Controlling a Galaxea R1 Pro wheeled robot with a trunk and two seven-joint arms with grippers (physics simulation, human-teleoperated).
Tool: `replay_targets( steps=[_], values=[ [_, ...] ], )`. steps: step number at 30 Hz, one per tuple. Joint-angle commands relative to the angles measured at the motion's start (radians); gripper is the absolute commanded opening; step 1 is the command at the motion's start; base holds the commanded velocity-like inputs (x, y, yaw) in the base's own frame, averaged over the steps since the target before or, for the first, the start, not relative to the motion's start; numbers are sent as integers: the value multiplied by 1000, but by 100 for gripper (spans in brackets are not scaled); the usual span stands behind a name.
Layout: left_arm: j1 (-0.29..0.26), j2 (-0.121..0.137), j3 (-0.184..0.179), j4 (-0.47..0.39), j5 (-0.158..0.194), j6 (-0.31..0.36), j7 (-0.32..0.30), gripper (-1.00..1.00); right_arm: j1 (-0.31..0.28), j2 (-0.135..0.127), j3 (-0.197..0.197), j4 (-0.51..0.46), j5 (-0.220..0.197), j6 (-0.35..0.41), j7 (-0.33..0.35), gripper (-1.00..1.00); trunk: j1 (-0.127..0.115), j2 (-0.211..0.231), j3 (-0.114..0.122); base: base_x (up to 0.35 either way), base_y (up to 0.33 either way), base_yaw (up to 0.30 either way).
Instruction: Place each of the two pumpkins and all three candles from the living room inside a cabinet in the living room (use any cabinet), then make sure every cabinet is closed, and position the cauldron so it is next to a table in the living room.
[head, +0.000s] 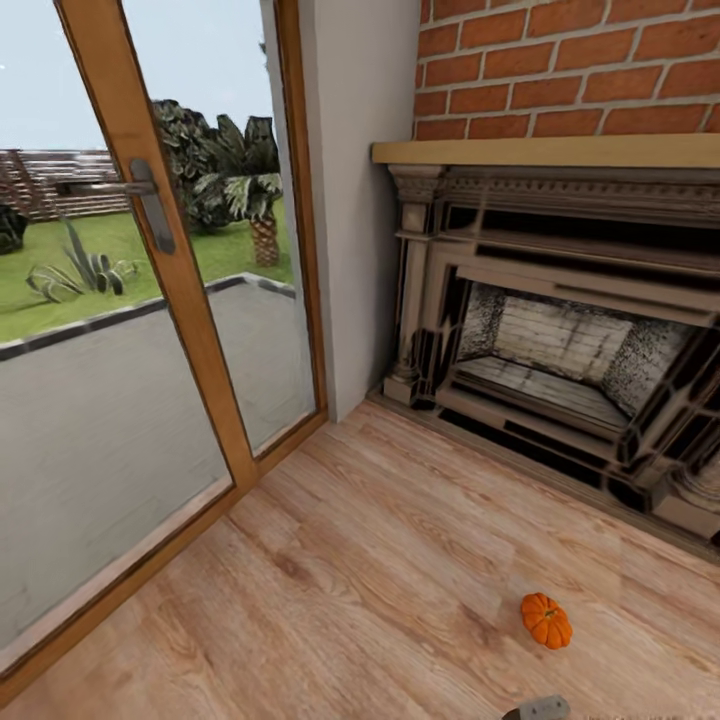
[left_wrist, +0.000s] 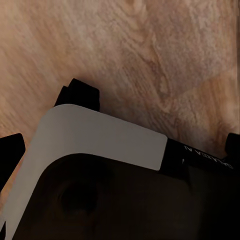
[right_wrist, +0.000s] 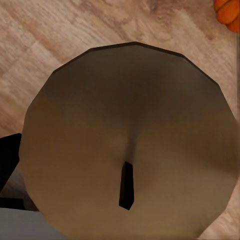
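right wrist view: a candle (right_wrist: 130, 145) sits right up against the camera, pale round top w/ a short dark wick, held close in front of the right end effector; the fingers themselves are hidden behind it, so can't tell for sure if they're clamped on it. a black bit of the arm shows at the candle's edge. beyond the candle, a slice of orange pumpkin (right_wrist: 229, 11) on the wood floor (right_wrist: 40, 40).

left wrist view: looks down at a grey-white and black robot body part (left_wrist: 100, 145) over the floor; left end effector's state can't be told, fingers not made out.

head view: one pumpkin (head: 546, 620) lies on the floor (head: 350, 560), out in the open in front of the fireplace (head: 560, 340), apart from it, upright-ish w/ stem tilted. a small grey bit of robot (head: 537, 709) pokes in at the bottom edge just below the pumpkin. fireplace is ornate grey w/ a pale wood mantel, red brick wall (head: 570, 60) above. glass door (head: 150, 260) w/ wood frame and grey handle; patio, grass and plants outside.
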Motion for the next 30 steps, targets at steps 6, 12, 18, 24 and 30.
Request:
replay_targets(
  steps=[6, 12, 18, 24, 30],
  values=[
    [0, 0, 0, 0, 0, 0, 0, 100, 0, 0, -1, 0, -2, 0, -2, -100, 0, 0, 7, 0, 0, -235],
    [0, 0, 0, 0, 0, 0, 0, 100, 0, -1, -2, 0, -2, 0, -6, -100, 0, 0, 15, 0, 0, -215],
    [0, 1, 0, 0, 0, 0, 0, 100, 0, 0, -2, 0, -2, 1, -7, -100, 0, 0, 23, 0, 0, -203],
    [0, 1, 0, 0, 0, 0, 0, 100, 0, 1, -2, 0, -2, 9, -6, -100, 0, 0, 30, 0, 0, -208],
    [0, 1, 0, 0, 0, 0, 0, 100, 0, 1, -3, 0, -3, 10, -8, -100, 0, 0, 38, 0, 0, -222]
  ],
)
